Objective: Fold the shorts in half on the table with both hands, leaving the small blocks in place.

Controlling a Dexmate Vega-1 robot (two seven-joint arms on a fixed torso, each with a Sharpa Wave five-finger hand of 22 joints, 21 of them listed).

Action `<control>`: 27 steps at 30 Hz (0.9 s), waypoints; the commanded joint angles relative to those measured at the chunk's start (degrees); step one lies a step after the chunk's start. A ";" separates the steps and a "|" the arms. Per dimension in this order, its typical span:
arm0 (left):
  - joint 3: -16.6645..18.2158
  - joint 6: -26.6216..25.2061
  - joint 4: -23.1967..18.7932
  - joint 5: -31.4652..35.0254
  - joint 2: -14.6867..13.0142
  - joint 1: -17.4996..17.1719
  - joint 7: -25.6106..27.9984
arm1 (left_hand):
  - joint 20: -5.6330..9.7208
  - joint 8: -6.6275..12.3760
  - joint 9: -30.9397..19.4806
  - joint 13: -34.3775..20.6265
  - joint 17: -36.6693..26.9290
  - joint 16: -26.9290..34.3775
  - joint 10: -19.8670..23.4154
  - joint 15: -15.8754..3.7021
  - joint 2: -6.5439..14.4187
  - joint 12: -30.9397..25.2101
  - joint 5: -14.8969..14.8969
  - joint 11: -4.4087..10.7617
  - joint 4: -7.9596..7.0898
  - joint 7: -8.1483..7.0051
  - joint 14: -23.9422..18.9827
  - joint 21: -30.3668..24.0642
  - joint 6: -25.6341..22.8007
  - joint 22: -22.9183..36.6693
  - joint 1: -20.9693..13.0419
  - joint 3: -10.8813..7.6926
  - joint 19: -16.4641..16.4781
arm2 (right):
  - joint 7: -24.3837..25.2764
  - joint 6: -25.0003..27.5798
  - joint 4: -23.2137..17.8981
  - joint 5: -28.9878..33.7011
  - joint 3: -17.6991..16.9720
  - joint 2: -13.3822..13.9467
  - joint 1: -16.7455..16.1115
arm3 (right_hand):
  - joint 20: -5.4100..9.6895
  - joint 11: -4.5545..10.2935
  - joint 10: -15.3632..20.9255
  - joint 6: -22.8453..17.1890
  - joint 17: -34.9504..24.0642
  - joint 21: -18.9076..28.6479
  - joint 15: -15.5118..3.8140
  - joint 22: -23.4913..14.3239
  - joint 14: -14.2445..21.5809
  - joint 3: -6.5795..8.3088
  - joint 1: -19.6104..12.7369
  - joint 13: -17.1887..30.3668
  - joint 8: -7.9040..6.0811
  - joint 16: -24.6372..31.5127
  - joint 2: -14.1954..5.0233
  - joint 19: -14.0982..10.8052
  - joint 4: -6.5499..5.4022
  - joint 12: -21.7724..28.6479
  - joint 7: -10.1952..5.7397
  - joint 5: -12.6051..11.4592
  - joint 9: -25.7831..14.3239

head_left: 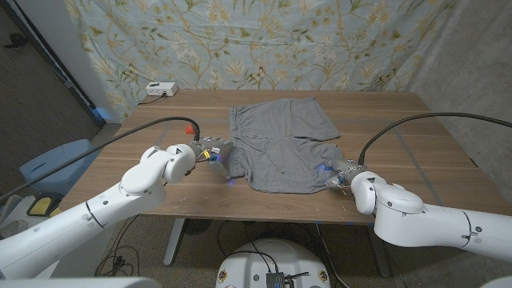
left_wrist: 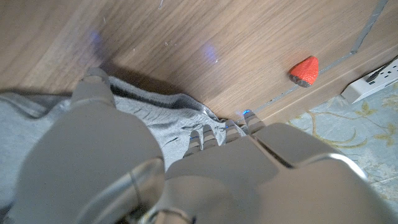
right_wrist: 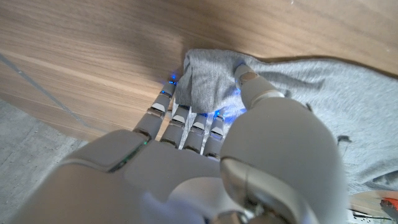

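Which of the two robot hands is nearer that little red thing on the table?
The left hand; the red block lies just beyond it, while the right hand grips the shorts' opposite corner.

left robot hand (head_left: 210, 152): fingertips over the shorts (head_left: 280, 144) edge, in view | right robot hand (head_left: 340, 174): fingers buried in a bunched corner of cloth | red block (head_left: 190, 126): too small to tell shape | both arms cut off at the frame's bottom edge

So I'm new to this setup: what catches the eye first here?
The grey shorts spread mid-table, with the left hand open at one near corner and the right hand gripping the other. Then the small red block beside the left hand, and the white power strip at the table's far left.
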State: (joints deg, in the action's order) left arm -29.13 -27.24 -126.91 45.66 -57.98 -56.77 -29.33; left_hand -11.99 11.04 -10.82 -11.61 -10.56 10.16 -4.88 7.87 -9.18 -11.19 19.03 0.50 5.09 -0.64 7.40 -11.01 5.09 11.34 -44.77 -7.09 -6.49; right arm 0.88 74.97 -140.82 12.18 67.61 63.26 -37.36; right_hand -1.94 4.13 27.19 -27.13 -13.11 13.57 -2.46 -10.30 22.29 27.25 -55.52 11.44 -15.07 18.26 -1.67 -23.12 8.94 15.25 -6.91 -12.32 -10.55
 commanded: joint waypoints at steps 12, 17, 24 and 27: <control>1.33 -1.55 -7.13 -13.96 -7.00 2.03 -0.28 | -0.22 0.64 -0.06 -0.19 -0.17 0.78 1.16 -0.12 1.18 -1.08 1.69 0.58 -0.17 0.35 -0.39 -0.44 -1.57 0.36 -0.59 0.81 -0.43 | 4.04 -6.07 3.37 5.47 -2.69 -2.08 -4.63 | 2.21 -4.72 29.02 -29.25 -9.17 2.70 -9.27 -0.69 17.08 -5.95 -7.28 5.25 -7.56 11.86 -4.02 -7.41 0.44 14.82 4.00 0.75 -1.03; -4.10 -1.95 -4.82 -9.16 -5.30 5.83 -3.52 | -0.20 0.69 -0.06 -0.18 -0.16 0.81 1.18 -0.12 1.32 -1.10 1.92 0.61 -0.19 0.31 -0.43 -0.62 -1.80 0.37 -0.67 0.90 -0.15 | 5.97 -8.45 3.77 6.57 -5.40 -2.34 -7.57 | 2.48 -5.00 29.80 -30.37 -10.04 2.91 -9.41 -0.73 18.33 -5.99 -7.95 5.87 -7.94 12.66 -4.76 -7.82 0.31 15.79 4.17 0.69 -1.10; -9.95 -1.17 -1.02 -2.39 -2.14 9.14 -7.01 | -0.18 1.14 -0.03 -0.11 -0.07 1.16 2.86 -0.88 2.79 -1.77 3.22 2.59 0.08 -0.80 -1.47 -1.28 -3.76 0.37 -2.34 0.86 0.91 | 6.00 -10.10 3.79 8.00 -8.00 -2.60 -9.90 | 2.73 -5.21 29.53 -30.43 -10.81 2.96 -9.16 -0.79 18.31 -6.15 -8.44 6.39 -7.95 12.99 -5.24 -7.76 0.24 16.22 4.24 0.93 -1.19; -11.61 -1.13 -0.28 1.73 -1.17 9.70 -7.84 | -0.17 1.32 -0.02 -0.07 -0.01 1.27 4.01 -1.65 3.76 -2.14 3.70 3.19 0.30 -1.57 -2.04 -1.54 -4.77 0.34 -3.50 0.63 1.44 | 5.86 -10.79 3.74 8.43 -9.16 -2.74 -10.81 | 2.71 -5.03 29.49 -30.42 -10.93 2.99 -9.16 -0.81 18.20 -6.18 -8.50 6.55 -7.95 12.92 -5.38 -7.78 0.17 16.38 4.29 1.00 -1.23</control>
State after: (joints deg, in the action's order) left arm -32.52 -28.75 -131.11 37.68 -62.55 -51.75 -33.06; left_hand -11.88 11.70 -10.65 -11.60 -10.48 11.06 -1.68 6.42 -6.20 -12.98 22.13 3.26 5.06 -1.56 5.93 -12.14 1.16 11.61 -47.61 -6.19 -5.71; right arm 5.79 67.15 -137.42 18.39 62.30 61.02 -44.57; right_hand 0.61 -0.72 56.51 -57.13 -23.81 16.20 -3.89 -10.81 40.44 21.19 -63.60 17.71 -22.76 30.94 -6.72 -30.52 9.39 30.98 -2.76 -11.35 -11.69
